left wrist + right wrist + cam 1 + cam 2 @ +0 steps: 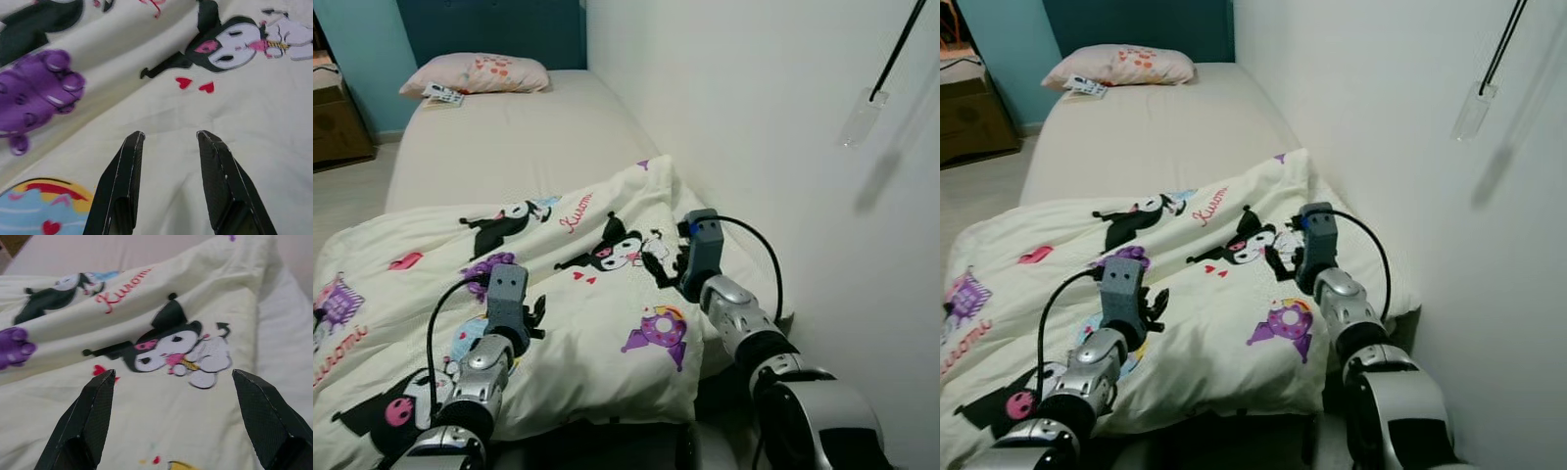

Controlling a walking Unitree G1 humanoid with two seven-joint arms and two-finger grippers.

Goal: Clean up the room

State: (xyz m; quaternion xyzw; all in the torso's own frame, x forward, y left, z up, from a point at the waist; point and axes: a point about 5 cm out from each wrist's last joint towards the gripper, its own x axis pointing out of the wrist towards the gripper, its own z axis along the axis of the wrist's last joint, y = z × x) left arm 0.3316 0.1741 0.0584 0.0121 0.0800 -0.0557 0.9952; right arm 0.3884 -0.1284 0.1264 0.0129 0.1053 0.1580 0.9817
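While both arms reach out over the foot of the bed [509, 147], the left gripper [168, 142] hovers with its two black fingers moderately spread above the cream cartoon-print duvet [597, 323], pinching nothing; whether the fingertips actually touch the cloth cannot be told from the wrist view. It sits beside a purple printed figure and just short of two small red hearts. The right gripper [171, 382] is spread much wider — its fingers stand far apart at either side of the printed black-and-white cartoon character with a white face, near the duvet's far right corner, and it also grips nothing. The duvet lies rumpled over the near end of the mattress, its upper edge running diagonally, its near-left part cut off by the frame. Beyond it the bare beige sheet stretches to a pink patterned pillow [478, 73] at the headboard, with a small flat printed item [442, 95] just beside the pillow — too small to identify. A white wall [754, 117] runs along the bed's right side, where a clear tag-like object [862, 117] hangs from a dark cord; its nature is unclear. A cardboard box stands at the far left, partly cut off.
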